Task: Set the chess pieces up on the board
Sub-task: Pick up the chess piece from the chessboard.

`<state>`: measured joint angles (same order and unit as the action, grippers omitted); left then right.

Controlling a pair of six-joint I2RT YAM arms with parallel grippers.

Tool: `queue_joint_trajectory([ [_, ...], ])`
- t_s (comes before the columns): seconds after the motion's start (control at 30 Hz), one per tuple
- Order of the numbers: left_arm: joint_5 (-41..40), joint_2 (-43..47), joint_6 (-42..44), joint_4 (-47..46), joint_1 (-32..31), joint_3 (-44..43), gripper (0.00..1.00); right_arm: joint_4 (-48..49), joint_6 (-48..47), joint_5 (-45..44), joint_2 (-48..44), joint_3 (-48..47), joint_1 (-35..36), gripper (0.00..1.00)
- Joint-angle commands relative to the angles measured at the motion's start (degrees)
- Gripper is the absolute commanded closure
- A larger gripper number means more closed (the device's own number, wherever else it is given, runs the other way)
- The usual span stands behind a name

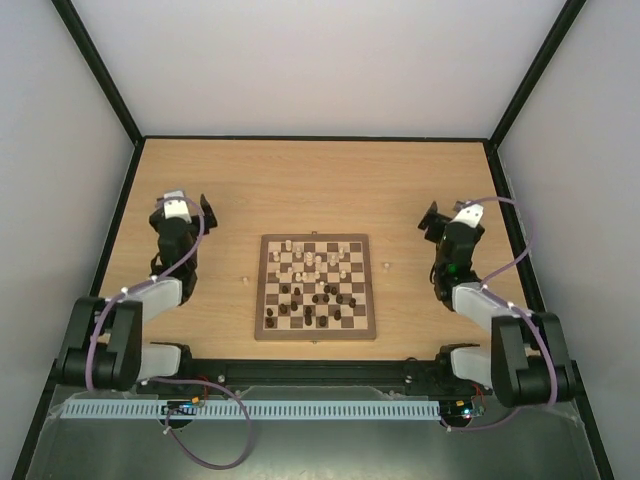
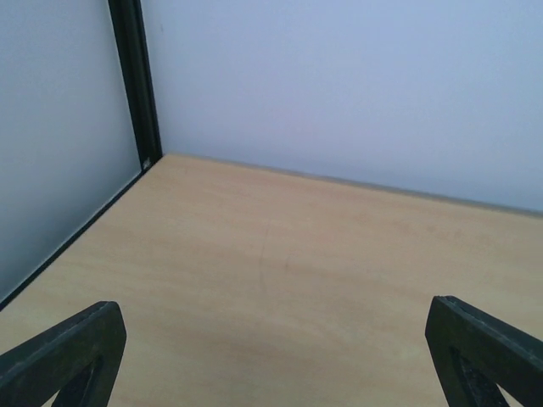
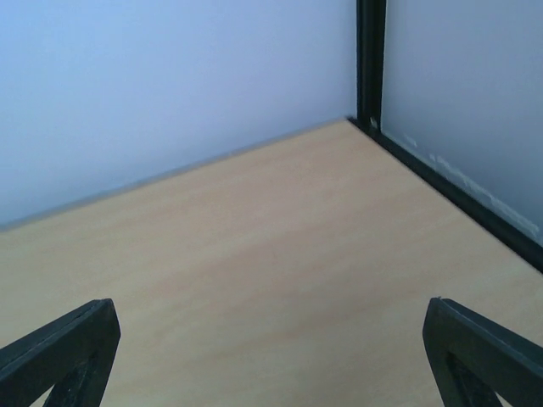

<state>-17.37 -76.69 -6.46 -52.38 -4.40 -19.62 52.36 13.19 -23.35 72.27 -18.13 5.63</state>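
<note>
The board [image 1: 262,290] lies flat in the middle of the table between the two arms. Chess pieces stand scattered over it, pale ones [image 1: 310,258] mostly on the far half and dark ones [image 1: 320,298] mostly on the near half. A tiny pale piece [image 1: 243,281] sits on the table left of the board and another [image 1: 386,267] to its right. My left gripper [image 1: 181,206] hangs far left of the board, open and empty [image 2: 271,339]. My right gripper [image 1: 455,214] is far right of it, also open and empty [image 3: 271,339]. Both wrist views show only bare table.
White walls with black frame posts [image 2: 136,85] [image 3: 370,59] close the table at the back and both sides. A ribbed white cable rail [image 1: 260,409] runs along the near edge by the arm bases.
</note>
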Motion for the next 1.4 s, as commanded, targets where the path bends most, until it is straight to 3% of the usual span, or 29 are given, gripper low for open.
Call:
queue_joint_trajectory([
  [0.0, 4.6, 7.6, -4.2, 14.3, -0.8, -6.8, 0.01, -20.7, 6.5, -0.9, -7.1, -7.6, 1.0, 0.01],
  [0.1, 7.3, 13.5, -5.1, 17.2, -2.4, -7.9, 0.0, -38.6, 14.7, -1.6, -8.3, -17.7, 1.2, 0.01],
  [0.23, 9.6, 21.1, -12.6, 22.9, -2.6, -14.2, 0.01, -57.4, 15.9, 12.2, -3.3, -33.9, 1.3, 0.01],
  [0.33, 10.4, 21.4, -17.5, 32.5, -2.8, -25.6, 0.0, -61.3, 13.1, 22.1, -3.0, -38.8, 1.3, 0.01],
  [0.43, 12.6, 17.8, -20.0, 46.0, -3.1, -37.1, 0.0, -67.4, 15.9, 19.9, -5.7, -40.7, 1.2, 0.01],
  [0.5, 12.6, 14.8, -20.9, 53.3, -4.2, -43.4, 0.0, -69.8, 17.3, 24.0, -6.7, -41.8, 0.6, 0.01],
  [0.63, 18.9, 10.6, -22.6, 62.0, -4.3, -49.4, 0.01, -73.9, 16.4, 32.9, -5.7, -44.5, 0.6, 0.01],
  [0.8, 24.9, 9.9, -22.0, 67.1, -4.2, -46.4, 0.01, -72.7, 17.3, 33.1, -8.5, -40.7, 1.0, 0.01],
  [0.93, 29.7, 13.9, -22.3, 64.1, -4.2, -38.4, 0.01, -73.4, 16.0, 31.5, -7.4, -39.7, 3.2, 0.02],
  [1.07, 30.2, 15.9, -23.9, 63.2, -3.7, -34.0, 0.0, -72.3, 14.9, 26.0, -5.5, -38.9, 10.5, 0.01],
  [1.2, 37.5, 15.8, -24.1, 57.8, -2.4, -28.8, 0.01, -71.9, 13.1, 20.8, -1.9, -39.2, 16.6, 0.01],
  [1.37, 33.2, 15.9, -28.9, 55.4, -4.5, -27.0, 0.01, -71.5, 12.3, 17.6, 4.9, -42.0, 21.6, 0.03],
])
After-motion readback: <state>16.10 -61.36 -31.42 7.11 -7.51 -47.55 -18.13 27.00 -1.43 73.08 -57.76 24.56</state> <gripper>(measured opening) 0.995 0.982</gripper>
